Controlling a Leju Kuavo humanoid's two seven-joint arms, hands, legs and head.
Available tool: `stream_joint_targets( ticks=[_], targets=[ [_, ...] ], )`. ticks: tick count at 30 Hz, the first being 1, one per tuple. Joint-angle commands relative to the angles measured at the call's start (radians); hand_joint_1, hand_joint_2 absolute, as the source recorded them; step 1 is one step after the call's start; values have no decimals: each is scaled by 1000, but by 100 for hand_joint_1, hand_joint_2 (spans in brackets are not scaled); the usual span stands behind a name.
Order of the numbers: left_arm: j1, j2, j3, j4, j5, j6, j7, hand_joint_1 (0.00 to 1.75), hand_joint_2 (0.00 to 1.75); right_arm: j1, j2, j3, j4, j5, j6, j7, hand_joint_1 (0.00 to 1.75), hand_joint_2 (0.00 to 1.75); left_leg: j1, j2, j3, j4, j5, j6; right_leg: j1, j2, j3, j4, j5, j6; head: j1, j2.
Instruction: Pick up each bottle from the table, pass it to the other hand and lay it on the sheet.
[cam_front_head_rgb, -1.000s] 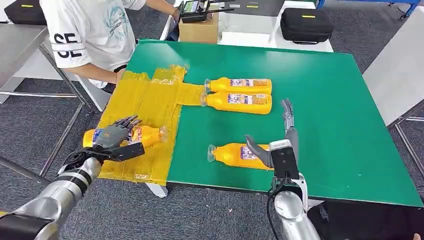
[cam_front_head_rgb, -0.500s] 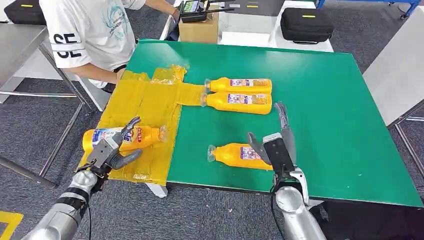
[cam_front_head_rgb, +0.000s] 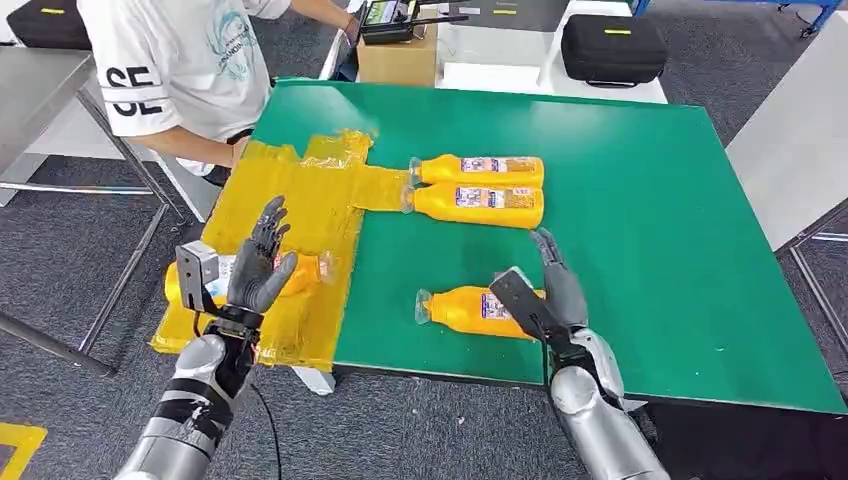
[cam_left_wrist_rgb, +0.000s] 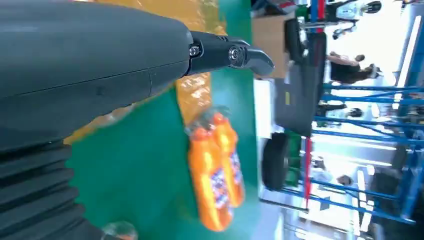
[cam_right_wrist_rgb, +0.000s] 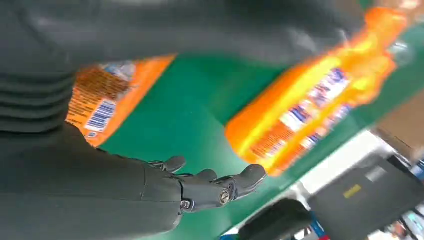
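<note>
One orange bottle (cam_front_head_rgb: 304, 272) lies on the yellow sheet (cam_front_head_rgb: 300, 205), at its near end. In front of it my left hand (cam_front_head_rgb: 260, 262) is raised, fingers apart, holding nothing. A second orange bottle (cam_front_head_rgb: 462, 310) lies on the green table (cam_front_head_rgb: 650, 200) near its front edge. My right hand (cam_front_head_rgb: 545, 290) hovers open over that bottle's base end, thumb on one side and fingers (cam_right_wrist_rgb: 215, 190) stretched past it. Two more orange bottles (cam_front_head_rgb: 478, 170) (cam_front_head_rgb: 475, 203) lie side by side further back, caps toward the sheet; the left wrist view shows them as a pair (cam_left_wrist_rgb: 215, 175).
A person in a white shirt (cam_front_head_rgb: 180, 70) stands at the far left corner of the table, close to the sheet. A cardboard box (cam_front_head_rgb: 398, 60) and a black case (cam_front_head_rgb: 612, 48) sit beyond the far edge. The table's right half is bare green.
My left hand has let go of the bottle on the sheet and lifted off it, fingers now pointing up. My right hand has tipped down and leftward over the near bottle.
</note>
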Motion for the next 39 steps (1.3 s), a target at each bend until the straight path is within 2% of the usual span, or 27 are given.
stream_joint_targets(
  ticks=[1,6,12,16,20,25,26,27,29,39],
  targets=[
    [-31,-32,-68,-9,41,22,23,0,175,-35,-66,73,87,77,40,40,0,175,1,0,6,0,-3,-1,1,-1,6,0,-3,-2,0,0],
    [-42,-38,-72,4,79,31,24,0,175,6,-86,97,36,126,50,46,0,175,1,-1,5,0,-2,-1,1,-3,6,-1,-3,-2,0,0],
    [-42,-38,-72,4,79,31,24,0,175,6,-86,97,36,126,50,46,0,175,1,0,4,0,-2,-1,1,-1,4,0,-2,-2,0,0],
    [-43,-33,-73,8,77,40,15,0,175,35,-117,123,-31,165,61,40,0,175,0,0,2,0,-1,-1,1,-1,2,0,-2,-1,0,0],
    [-49,-31,-75,18,73,36,8,0,175,42,-170,152,-56,181,137,57,0,175,1,-1,4,0,-2,-1,1,-2,4,0,-2,-2,0,0],
    [-62,-25,-83,34,66,18,5,0,175,-36,-248,233,41,182,313,56,0,175,0,0,2,0,-1,0,0,-1,2,0,-1,-1,0,0],
    [-64,-22,-84,35,67,11,2,0,175,-49,-252,235,60,166,327,46,73,175,0,1,4,1,-2,0,1,-1,4,0,-2,-2,0,0],
    [-66,-20,-84,40,69,5,0,0,175,-74,-271,263,83,145,373,16,175,175,0,0,2,0,-1,0,0,-1,2,0,-1,-1,0,0],
    [-72,-16,-83,53,77,-8,-3,0,175,-98,-295,283,100,96,427,-25,175,175,0,1,3,0,-1,0,0,0,4,-1,-1,-1,0,0],
    [-73,-16,-82,55,78,-8,-3,0,175,-101,-295,285,99,95,428,-26,175,175,0,-1,4,-1,-1,0,0,-1,4,-2,-1,-1,0,0]
  ],
)
